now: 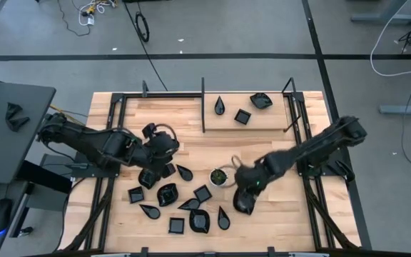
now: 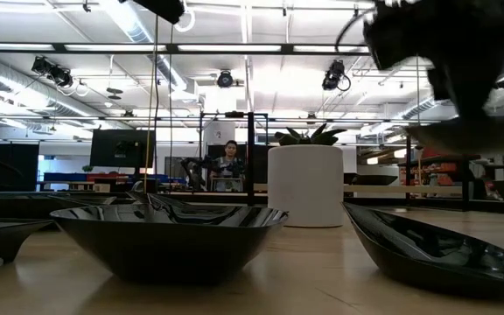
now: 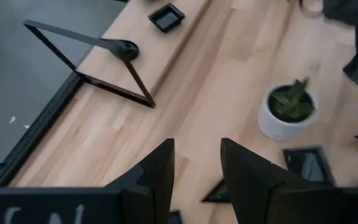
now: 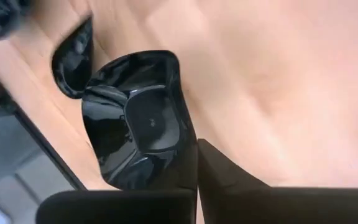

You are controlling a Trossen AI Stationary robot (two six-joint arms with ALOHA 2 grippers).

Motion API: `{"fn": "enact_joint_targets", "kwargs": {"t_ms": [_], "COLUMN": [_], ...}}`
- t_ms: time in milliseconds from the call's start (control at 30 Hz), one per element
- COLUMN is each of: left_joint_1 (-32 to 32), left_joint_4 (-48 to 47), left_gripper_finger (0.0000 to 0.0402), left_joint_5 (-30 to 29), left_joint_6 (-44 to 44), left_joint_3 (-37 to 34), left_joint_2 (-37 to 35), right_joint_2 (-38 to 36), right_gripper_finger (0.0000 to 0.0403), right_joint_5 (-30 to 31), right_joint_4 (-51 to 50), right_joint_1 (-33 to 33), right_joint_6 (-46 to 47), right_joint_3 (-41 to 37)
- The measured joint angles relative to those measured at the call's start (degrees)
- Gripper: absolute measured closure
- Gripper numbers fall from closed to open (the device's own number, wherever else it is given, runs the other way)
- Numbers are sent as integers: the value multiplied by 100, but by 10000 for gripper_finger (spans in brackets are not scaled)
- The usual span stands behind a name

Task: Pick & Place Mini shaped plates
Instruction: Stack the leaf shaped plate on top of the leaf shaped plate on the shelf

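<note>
The right gripper (image 4: pixel 194 163) has its fingers pinched together on the rim of a leaf-shaped plate (image 4: pixel 135 118), an edge grip that suits a shallow, glossy dish. In the high view it hangs at five o'clock from the white cup (image 1: pixel 220 176). The remaining mini plates (image 1: pixel 184 207) lie at seven o'clock from the cup; three sit on the raised shelf (image 1: pixel 262 120) at twelve. The left gripper (image 3: pixel 194 165) waits over the pile, fingers apart and empty.

The right arm (image 1: pixel 312 148) is stretched in from the table's right side toward its front middle, and the right gripper (image 1: pixel 242 205) is pointed downward with its fingers (image 4: pixel 185 168) pressed together. The left arm (image 1: pixel 84 143) is extended from the left, and the left gripper (image 3: pixel 197 165) is held with its fingers parted.
</note>
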Motion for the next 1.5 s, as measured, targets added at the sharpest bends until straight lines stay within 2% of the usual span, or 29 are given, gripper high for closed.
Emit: {"fn": "enact_joint_targets", "kwargs": {"t_ms": [133,267,367,500,633,733,833,1000,1200,1500], "left_joint_1": [354,740,1054,1479,1881,2145,2379,2687,2955,3204], "left_joint_4": [292,575,741,892,891,891,891,891,899,974], "left_gripper_finger": [266,266,266,266,266,266,266,266,266,266], "left_joint_5": [1,98,264,423,453,453,455,595,763,763], "left_joint_6": [400,765,1042,1209,1211,1209,1208,1193,943,932], "left_joint_3": [0,0,0,0,0,0,0,0,0,0], "left_joint_2": [0,0,0,0,0,0,0,0,0,0], "right_joint_2": [-516,-687,-691,-593,-390,-140,195,732,1052,1133], "right_gripper_finger": [401,402,402,402,403,403,403,403,403,402], "right_joint_5": [406,1084,1467,1866,2281,2685,2976,3000,2757,2347], "right_joint_4": [-1290,-2681,-3069,-2783,-2039,-1506,-1097,-747,-845,-610], "right_joint_1": [-805,-1931,-2962,-4234,-5168,-5643,-6012,-6451,-6711,-6909], "right_joint_6": [-1506,-3249,-4828,-7420,-10129,-11829,-13133,-13934,-13926,-13909], "right_joint_3": [528,1171,1558,1793,1823,1825,1825,1825,1825,1825]}}
